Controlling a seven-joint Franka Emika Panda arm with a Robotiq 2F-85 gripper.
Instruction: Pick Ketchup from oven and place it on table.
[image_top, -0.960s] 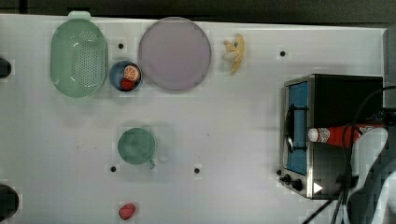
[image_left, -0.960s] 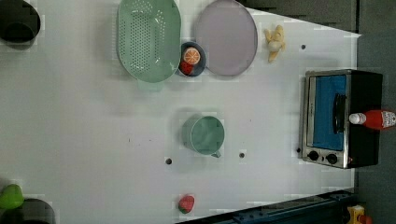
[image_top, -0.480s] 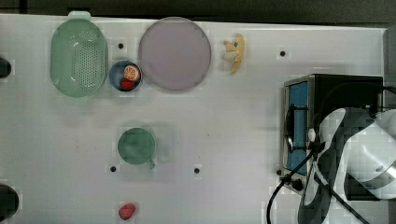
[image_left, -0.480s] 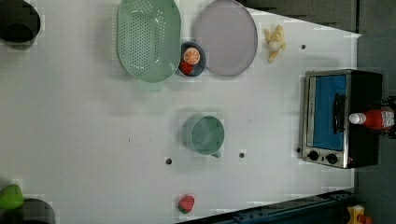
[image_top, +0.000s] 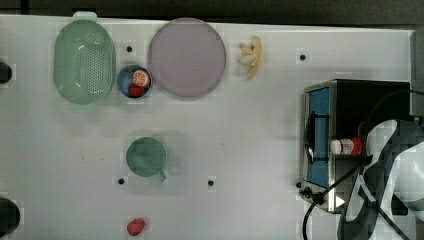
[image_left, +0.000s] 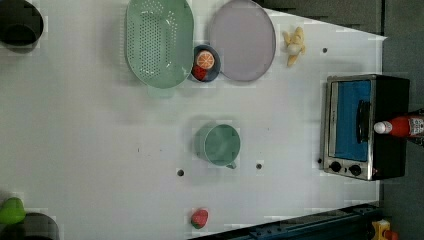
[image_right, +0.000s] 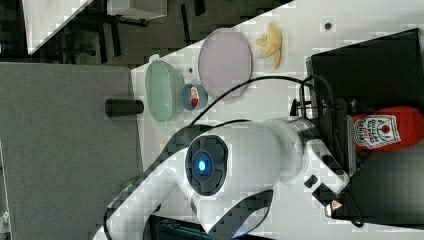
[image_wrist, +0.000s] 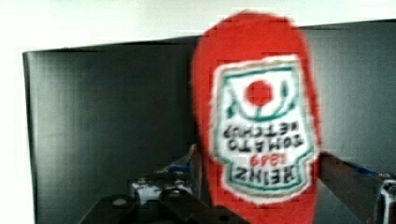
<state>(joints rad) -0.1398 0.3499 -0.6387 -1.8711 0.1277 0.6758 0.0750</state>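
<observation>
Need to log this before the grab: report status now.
Pincer astride the Ketchup, fingers not visibly clamped. Bottle lying on top of the oven, cap toward the door. Table ahead open.

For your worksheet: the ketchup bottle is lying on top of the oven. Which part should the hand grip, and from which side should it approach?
Grip the ketchup bottle across its labelled red body, coming down from above the oven. It lies on its side on the oven's flat roof, cap toward the door, so both long flanks look free. In the wrist view the hand's fingers already flank it.

Ketchup (image_left: 400, 126) lies atop oven (image_left: 365, 126) on table (image_left: 100, 150).
</observation>
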